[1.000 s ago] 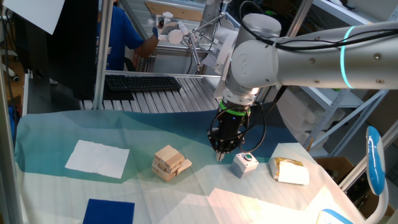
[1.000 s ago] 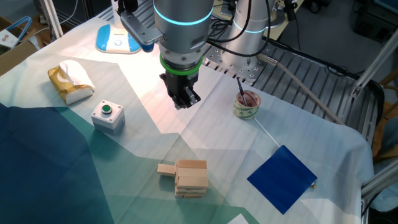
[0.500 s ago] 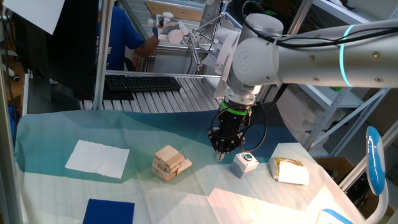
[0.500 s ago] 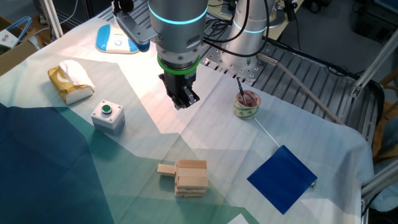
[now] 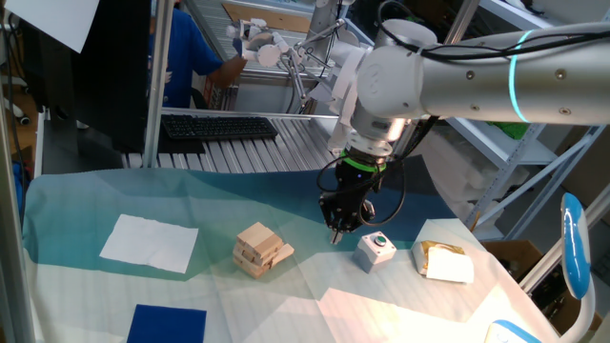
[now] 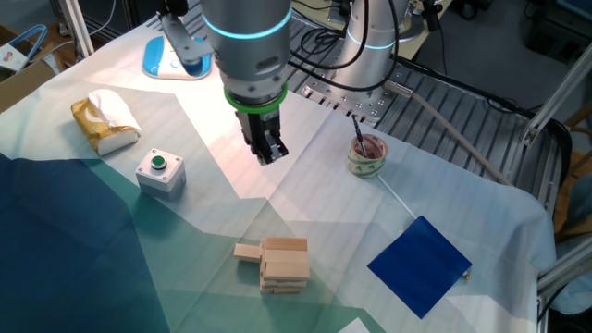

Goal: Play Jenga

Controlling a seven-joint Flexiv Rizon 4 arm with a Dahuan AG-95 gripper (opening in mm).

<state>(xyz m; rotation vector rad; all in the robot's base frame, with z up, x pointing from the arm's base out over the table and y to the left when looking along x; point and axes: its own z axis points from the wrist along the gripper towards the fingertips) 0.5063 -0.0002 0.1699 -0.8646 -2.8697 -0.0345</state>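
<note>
The Jenga stack [image 5: 257,249] is a small pile of tan wooden blocks in crosswise layers on the teal cloth. One block [image 5: 283,253] sticks out of its lower part toward the gripper's side. The stack also shows in the other fixed view [image 6: 283,264], with the protruding block [image 6: 246,251] on its left. My gripper [image 5: 335,234] hangs pointing down, to the right of the stack and apart from it, well above the cloth. Its fingers look closed together with nothing between them. In the other fixed view the gripper [image 6: 269,156] is well beyond the stack.
A white cube with a green button [image 5: 376,250] [image 6: 160,172] sits close beside the gripper. A white-and-tan packet [image 5: 443,261] [image 6: 104,120] lies further out. A blue square [image 6: 418,265], white paper [image 5: 150,242] and a tape roll [image 6: 367,155] lie on the cloth.
The gripper has shifted slightly away from the tape roll and its wrist has turned a little. The stack and the other objects have not moved.
</note>
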